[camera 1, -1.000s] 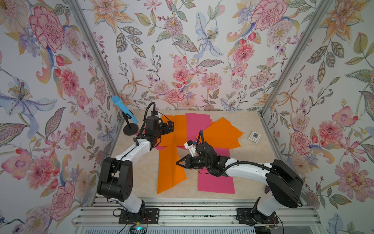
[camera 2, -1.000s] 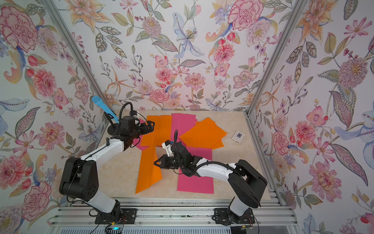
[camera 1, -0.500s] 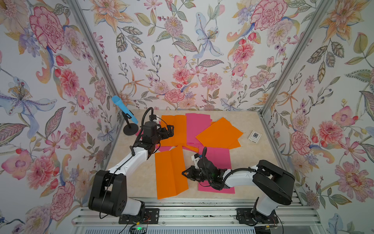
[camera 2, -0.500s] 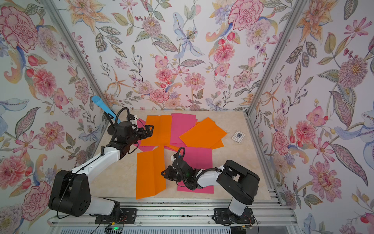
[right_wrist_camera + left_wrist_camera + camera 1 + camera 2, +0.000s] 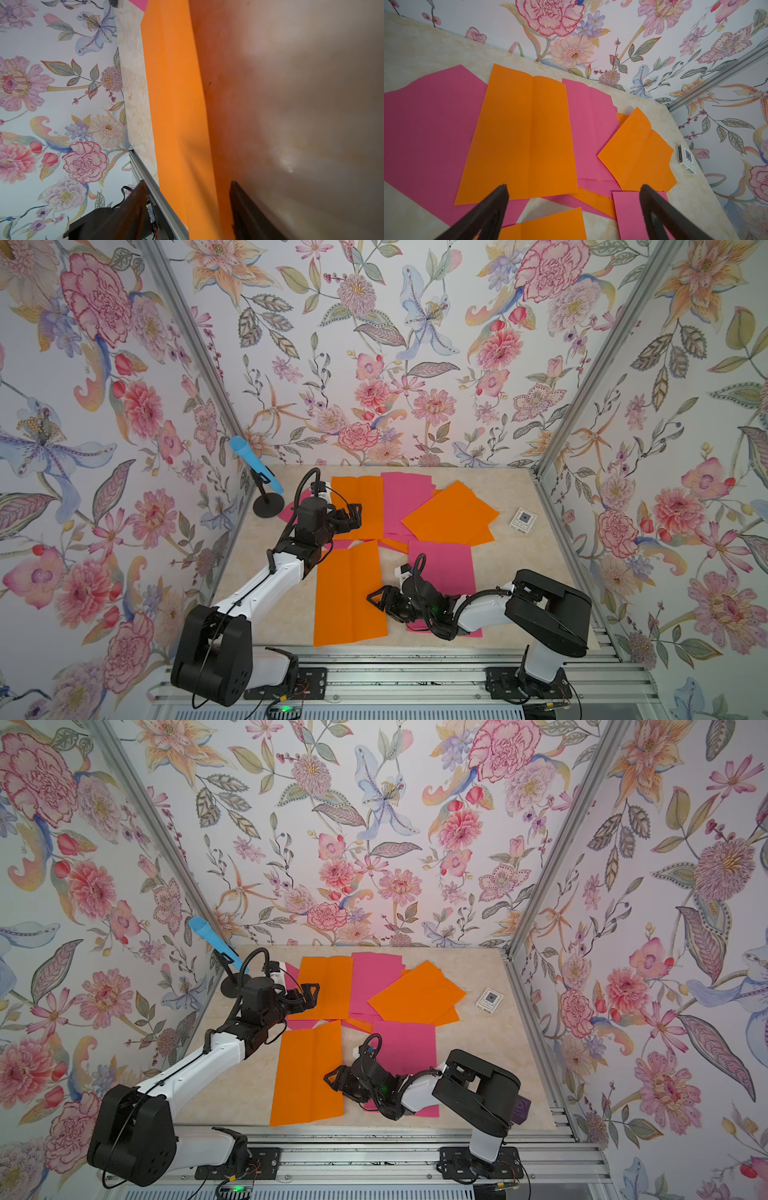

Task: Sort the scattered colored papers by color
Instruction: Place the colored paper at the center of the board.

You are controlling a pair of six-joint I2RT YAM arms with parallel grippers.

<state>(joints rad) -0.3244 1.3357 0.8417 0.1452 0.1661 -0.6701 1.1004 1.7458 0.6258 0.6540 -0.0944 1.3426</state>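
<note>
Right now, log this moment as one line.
left gripper: open, over mixed back pile | right gripper: open, at edge of near orange sheet | sorting: unfinished, pink and orange overlap

Orange papers: at least four are showing. One is lying alone in front, one at the back, one tilted, and one peeking out beneath it. An orange strip in the middle is leaving a fifth uncertain.
Pink papers: at least three are showing. One is lying front right, one back centre, and one under the back orange sheet. Layered edges are hiding any others.
Small white box: one is lying there.
Blue microphone: one is standing.
Robot arms: two are showing, the left arm and the right arm.
</note>
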